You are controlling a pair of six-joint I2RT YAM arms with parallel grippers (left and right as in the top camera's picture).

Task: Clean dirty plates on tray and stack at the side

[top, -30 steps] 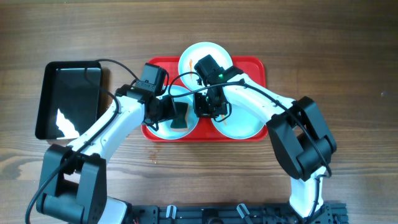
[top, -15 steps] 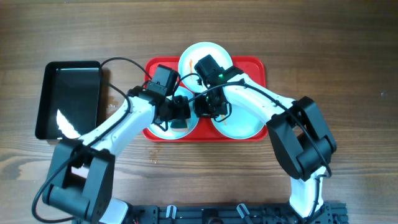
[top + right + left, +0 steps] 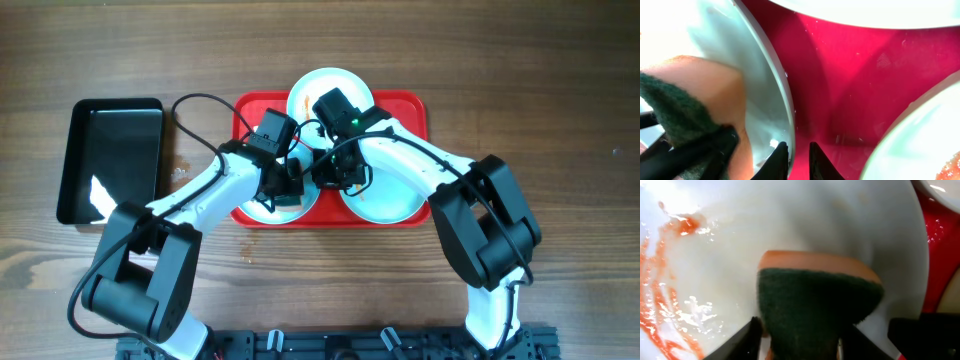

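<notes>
Three pale plates lie on the red tray (image 3: 410, 105): a far one (image 3: 330, 85), a right one (image 3: 385, 200) and a left one (image 3: 305, 208). My left gripper (image 3: 285, 188) is closing on a green and orange sponge (image 3: 815, 300) and presses it on the left plate (image 3: 790, 225), which has wet orange smears (image 3: 670, 280). My right gripper (image 3: 333, 175) is slightly open around that plate's right rim, one finger inside and one outside over the tray (image 3: 796, 150). The sponge (image 3: 695, 95) also shows in the right wrist view.
A black rectangular tray (image 3: 110, 160) lies on the wooden table left of the red tray. In the right wrist view, the far plate (image 3: 865, 10) and the right plate (image 3: 925, 140) lie close to the left plate's rim, with bare red tray (image 3: 850, 75) between them.
My left wrist has swung to the right over the tray, keeping the sponge on the left plate. My right arm has not moved.
</notes>
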